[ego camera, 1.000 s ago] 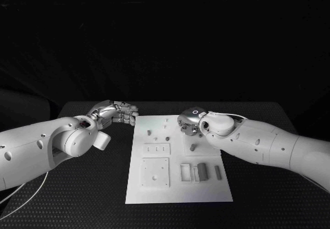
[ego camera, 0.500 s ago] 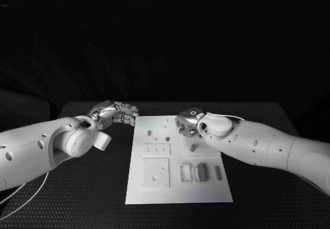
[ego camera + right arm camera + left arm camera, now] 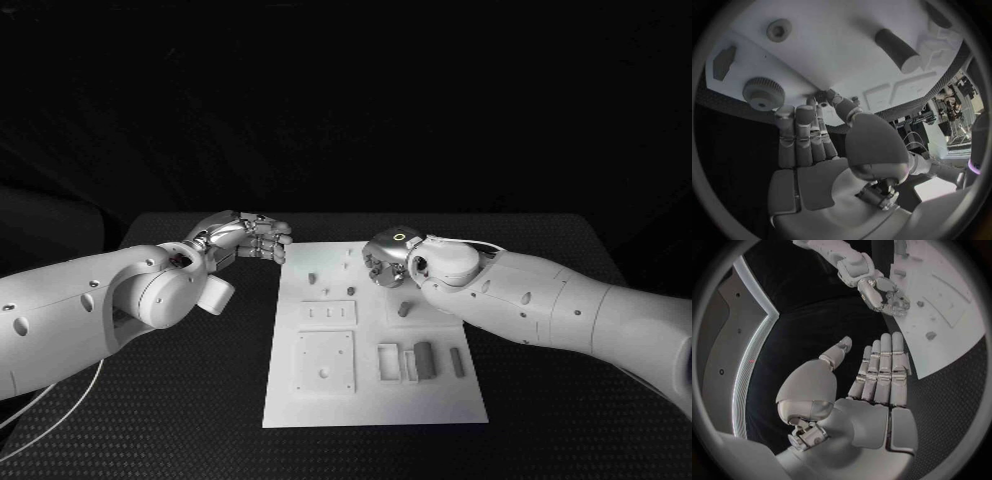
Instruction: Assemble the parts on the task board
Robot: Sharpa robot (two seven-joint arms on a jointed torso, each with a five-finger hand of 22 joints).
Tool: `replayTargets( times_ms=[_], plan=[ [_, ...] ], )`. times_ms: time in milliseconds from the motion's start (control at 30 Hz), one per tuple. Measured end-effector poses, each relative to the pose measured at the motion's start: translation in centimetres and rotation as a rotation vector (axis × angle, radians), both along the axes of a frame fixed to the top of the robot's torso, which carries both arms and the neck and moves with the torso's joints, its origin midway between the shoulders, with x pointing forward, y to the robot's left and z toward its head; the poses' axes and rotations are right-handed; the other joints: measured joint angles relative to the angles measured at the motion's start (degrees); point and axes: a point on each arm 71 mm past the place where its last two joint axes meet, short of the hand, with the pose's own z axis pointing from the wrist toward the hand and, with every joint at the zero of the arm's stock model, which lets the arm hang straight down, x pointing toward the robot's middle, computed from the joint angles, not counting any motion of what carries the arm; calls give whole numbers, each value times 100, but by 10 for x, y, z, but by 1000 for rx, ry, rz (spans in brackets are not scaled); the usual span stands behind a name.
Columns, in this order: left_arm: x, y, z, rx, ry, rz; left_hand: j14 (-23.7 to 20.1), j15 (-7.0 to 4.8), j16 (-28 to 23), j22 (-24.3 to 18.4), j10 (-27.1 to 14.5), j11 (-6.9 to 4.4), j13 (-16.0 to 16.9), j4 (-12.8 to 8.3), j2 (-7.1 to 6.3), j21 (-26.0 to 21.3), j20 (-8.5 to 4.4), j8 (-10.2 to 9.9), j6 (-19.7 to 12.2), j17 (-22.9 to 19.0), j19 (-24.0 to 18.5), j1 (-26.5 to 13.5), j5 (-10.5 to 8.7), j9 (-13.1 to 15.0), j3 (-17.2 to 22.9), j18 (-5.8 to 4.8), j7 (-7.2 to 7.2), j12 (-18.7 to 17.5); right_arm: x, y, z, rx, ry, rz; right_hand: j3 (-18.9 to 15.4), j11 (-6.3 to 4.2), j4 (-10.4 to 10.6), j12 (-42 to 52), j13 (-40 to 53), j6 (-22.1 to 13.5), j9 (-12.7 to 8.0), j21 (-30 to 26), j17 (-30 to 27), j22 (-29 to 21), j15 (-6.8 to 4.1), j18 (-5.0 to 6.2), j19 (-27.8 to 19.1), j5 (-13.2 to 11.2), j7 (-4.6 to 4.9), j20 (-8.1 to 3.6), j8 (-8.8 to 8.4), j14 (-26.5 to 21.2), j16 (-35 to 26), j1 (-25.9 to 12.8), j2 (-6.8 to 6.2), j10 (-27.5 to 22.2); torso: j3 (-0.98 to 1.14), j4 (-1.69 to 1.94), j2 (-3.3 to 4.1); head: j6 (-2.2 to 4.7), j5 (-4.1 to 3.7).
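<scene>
The white task board [image 3: 433, 400] lies in the middle of the black table. My right hand [image 3: 387, 256] hovers over its far end, fingers stretched out side by side and the thumb brought in near the fingertips [image 3: 814, 107], with nothing seen between them. A grey knurled round part [image 3: 764, 93] stands on the board [image 3: 836, 55] just beside those fingers. A grey peg [image 3: 405, 309] stands near the board's middle. My left hand [image 3: 242, 238] hangs off the board's far left corner, fingers straight [image 3: 879, 370], holding nothing.
Two square recessed plates [image 3: 326, 360] sit on the board's left half. A dark block [image 3: 423, 358] and a thin bar [image 3: 457, 362] lie toward its near right. A small piece [image 3: 313, 279] sits by the far left. Black table surrounds the board.
My right hand has crept a little to the left over the board's far end. The left hand and the parts have stayed put.
</scene>
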Motion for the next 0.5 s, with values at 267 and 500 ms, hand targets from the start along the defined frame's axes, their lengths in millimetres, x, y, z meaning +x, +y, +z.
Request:
replayTargets(
  times_ms=[267,500],
  plan=[
    [0,1,0,2,2,2,0,0,0,0,0,0,0,0,0,0,0,0,0,0,0,0,0,0,0,-4,0,0,0,0,0,-10,9,-4,-16,1,16,-23,29,-32,-11,0,-13,0,17,0,-2,0,27,2,-22,-40,0,-125,-125,-44,1,-5,0,-5,4],
    [0,1,0,2,4,2,0,0,0,-4,0,0,-5,0,0,-12,0,-22,0,5,0,0,0,0,0,-6,0,0,0,0,0,-19,15,-4,-40,-8,40,-24,66,-33,-10,-3,-29,-1,23,0,-11,0,27,11,-22,-92,0,-205,-205,-54,3,-7,0,-11,5]
  ],
)
